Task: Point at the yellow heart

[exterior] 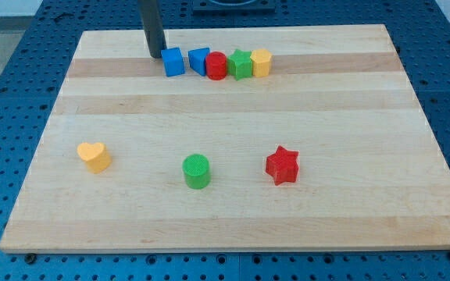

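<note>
Nearest, at the left, sits the yellow heart (94,156), well apart from the green cylinder (196,171) to its right. Far off, the tip (155,55) stands beside a blue cube (173,62). There is no pincer, only a rod. It should travel near-left, stopping just short of the heart.

Our rod (151,27) runs out of the view's top edge, so we see only its lower length. In the row at the board's top, the red block (216,66) covers part of the blue block (199,60) behind it, and overlaps the green block (241,64), whose shape we cannot make out.
</note>
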Controlling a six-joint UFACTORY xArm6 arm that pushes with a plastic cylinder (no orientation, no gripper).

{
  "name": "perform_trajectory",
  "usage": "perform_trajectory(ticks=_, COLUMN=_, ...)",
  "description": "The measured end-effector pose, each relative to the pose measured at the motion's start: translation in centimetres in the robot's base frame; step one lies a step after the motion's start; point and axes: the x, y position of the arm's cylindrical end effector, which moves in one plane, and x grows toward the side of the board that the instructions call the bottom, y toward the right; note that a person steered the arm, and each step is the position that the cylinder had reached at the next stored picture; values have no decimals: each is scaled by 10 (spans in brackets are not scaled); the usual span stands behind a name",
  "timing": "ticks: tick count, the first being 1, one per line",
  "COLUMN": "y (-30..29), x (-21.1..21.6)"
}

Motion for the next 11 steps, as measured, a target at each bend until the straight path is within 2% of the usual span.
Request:
perform_trajectory(ticks=1, y=-42, x=-7)
perform_trajectory(ticks=2, y=-88, x=20)
perform_trajectory(ticks=6, y=-94, x=242)
perform_trajectory(ticks=7, y=-75, x=283)
perform_trajectory(ticks=8, y=-39, x=286)
perform_trajectory(ticks=9, y=-3, x=259)
perform_trajectory(ticks=10, y=3, x=247)
perform_trajectory(ticks=11, y=-20, x=265)
